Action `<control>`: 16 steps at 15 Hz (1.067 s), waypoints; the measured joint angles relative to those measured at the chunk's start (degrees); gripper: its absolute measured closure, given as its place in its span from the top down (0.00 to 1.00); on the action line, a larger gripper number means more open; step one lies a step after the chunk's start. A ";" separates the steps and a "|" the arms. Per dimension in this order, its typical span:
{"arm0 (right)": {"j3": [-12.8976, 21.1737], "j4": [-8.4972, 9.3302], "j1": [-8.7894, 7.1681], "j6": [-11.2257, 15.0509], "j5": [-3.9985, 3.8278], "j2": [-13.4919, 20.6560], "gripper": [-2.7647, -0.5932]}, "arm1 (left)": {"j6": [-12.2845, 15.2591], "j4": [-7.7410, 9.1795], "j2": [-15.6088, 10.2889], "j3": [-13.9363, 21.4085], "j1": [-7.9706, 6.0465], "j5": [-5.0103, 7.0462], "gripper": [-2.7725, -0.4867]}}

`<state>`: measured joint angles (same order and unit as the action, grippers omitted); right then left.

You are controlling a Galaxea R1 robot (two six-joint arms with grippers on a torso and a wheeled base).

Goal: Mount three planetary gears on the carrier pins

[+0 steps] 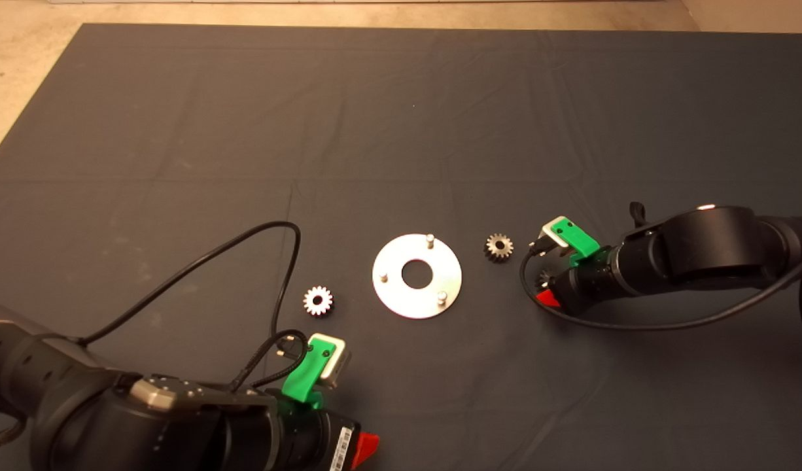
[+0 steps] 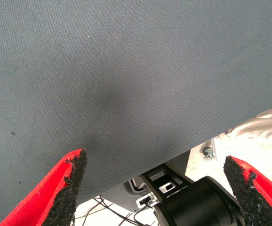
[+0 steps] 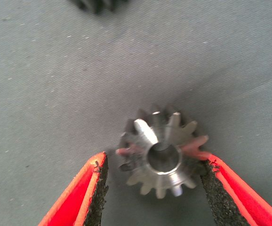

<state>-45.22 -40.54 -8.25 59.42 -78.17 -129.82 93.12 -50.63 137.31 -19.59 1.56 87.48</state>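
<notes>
Right of disc point(image 1: 417, 275): right tool point(image 3: 152, 188) straddling gear point(image 3: 163, 150).

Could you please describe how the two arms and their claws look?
Both arms are black with rounded joints and loose black cables. The left claw and right claw have red fingers with rough black pads. Green brackets hold silvery wrist cameras. The left arm bears a white barcode label.

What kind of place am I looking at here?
Probably a robotics lab bench: a dark mat on a table, loose gears, a pinned metal disc, and two robot arms with red-fingered pincers.
</notes>
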 joint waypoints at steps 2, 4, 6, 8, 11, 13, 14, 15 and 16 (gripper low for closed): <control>-0.07 -0.01 0.01 0.00 -0.06 0.02 0.30 | 0.02 0.00 0.00 0.00 0.00 -0.01 0.69; -0.09 -0.01 0.01 0.00 -0.05 0.13 0.30 | 0.00 0.00 0.00 0.00 0.00 0.00 0.69; -0.20 -0.01 0.01 0.00 -0.05 0.13 0.30 | -0.01 0.00 0.00 0.00 0.00 0.00 0.69; -0.51 -0.01 0.01 0.00 -0.03 0.13 0.30 | 0.01 0.00 0.00 0.00 0.00 0.00 0.69; -0.62 -0.01 0.01 0.00 0.20 0.11 0.25 | 0.01 0.00 0.01 0.00 0.00 -0.02 0.69; -0.84 0.05 0.01 0.00 0.24 0.11 0.25 | 0.00 -0.01 0.01 0.00 0.00 0.00 0.69; -1.01 0.10 -0.01 0.00 0.27 0.11 0.24 | 0.02 -0.02 0.00 0.00 0.00 0.00 0.69; -1.08 0.11 -0.02 0.00 0.28 0.11 0.24 | 0.01 -0.02 0.01 0.00 0.00 -0.01 0.69; -1.11 0.11 -0.02 0.00 0.28 0.11 0.24 | 0.02 0.00 0.01 0.00 0.00 0.00 0.69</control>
<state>-46.32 -40.42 -8.27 59.42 -77.89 -129.71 93.13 -50.63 137.33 -19.59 1.56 87.48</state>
